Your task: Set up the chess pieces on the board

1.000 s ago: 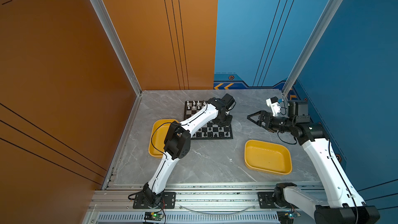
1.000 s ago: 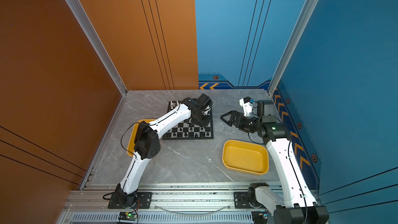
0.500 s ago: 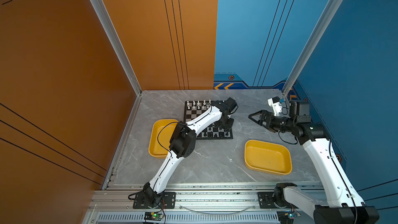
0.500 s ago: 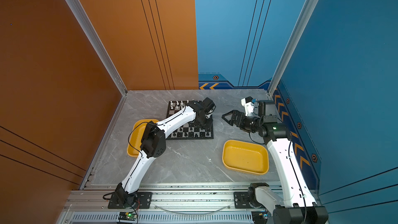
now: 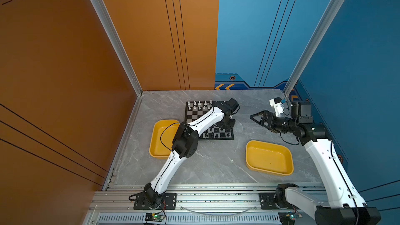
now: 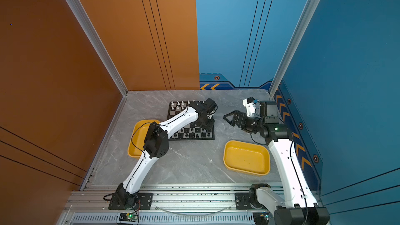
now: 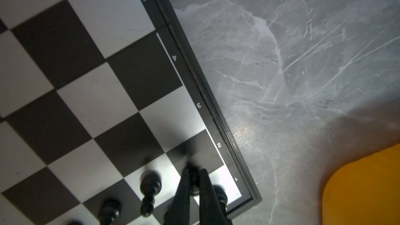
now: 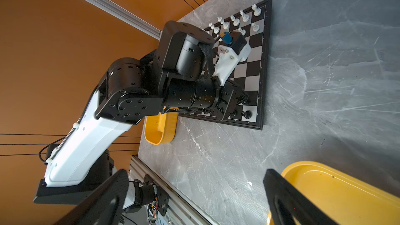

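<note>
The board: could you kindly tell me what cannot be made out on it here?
Middle squares of the board, both top views: covered by the left arm.
The black piece between the left gripper's fingers, left wrist view: blurred, kind unclear.
The near-row black pieces, both top views: too small to identify.

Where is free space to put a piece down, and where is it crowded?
Free: middle rows of the board, and the table between it and the right yellow tray. Crowded: far rows with white pieces, near rows with black pieces and the left gripper.
</note>
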Tool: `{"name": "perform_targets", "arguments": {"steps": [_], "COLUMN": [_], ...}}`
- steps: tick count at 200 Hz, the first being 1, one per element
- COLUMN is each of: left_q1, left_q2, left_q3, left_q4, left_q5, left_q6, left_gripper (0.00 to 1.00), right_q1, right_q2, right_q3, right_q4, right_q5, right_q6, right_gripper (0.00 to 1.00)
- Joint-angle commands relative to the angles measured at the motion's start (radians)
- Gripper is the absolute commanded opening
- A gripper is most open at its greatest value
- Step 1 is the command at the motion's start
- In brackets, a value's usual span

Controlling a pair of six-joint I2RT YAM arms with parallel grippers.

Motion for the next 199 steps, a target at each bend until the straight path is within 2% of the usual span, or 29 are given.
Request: {"name": "perform_targets", "arguments": {"steps": [1, 72, 97, 134, 199], "left_q1": [-0.011, -0.019, -0.031, -0.036, -0.041], "left_q2": [0.03, 0.004, -0.055, -0.149, -0.205], "left_q3": [0.035, 0.026, -0.066, -0.242, -0.354], "left_q4": [-0.021, 0.005, 0.096, 0.258, 0.339], "left_q5": [-0.034, -0.078, -0.118, -0.12, -0.116], "left_q6": [0.024, 0.024, 0.03, 0.013, -0.008], "left_gripper": [0.0, 0.0, 0.0, 0.0, 0.0], "right_q1": [-0.006, -0.006, -0.006, -0.003, 0.008], "right_q2": [0.006, 0.019, 0.025, 0.034, 0.035], "right_q3": [0.003, 0.015, 0.021, 0.031, 0.037], "right_q4": [-0.03, -0.041, -0.042, -0.054, -0.077], "right_q5": [0.013, 0.016, 0.016, 0.015, 0.025], "right_q6": [-0.019, -0.029, -0.032, -0.036, -0.044], "right_gripper": [1.0, 1.0, 1.0, 1.0, 1.0]}}
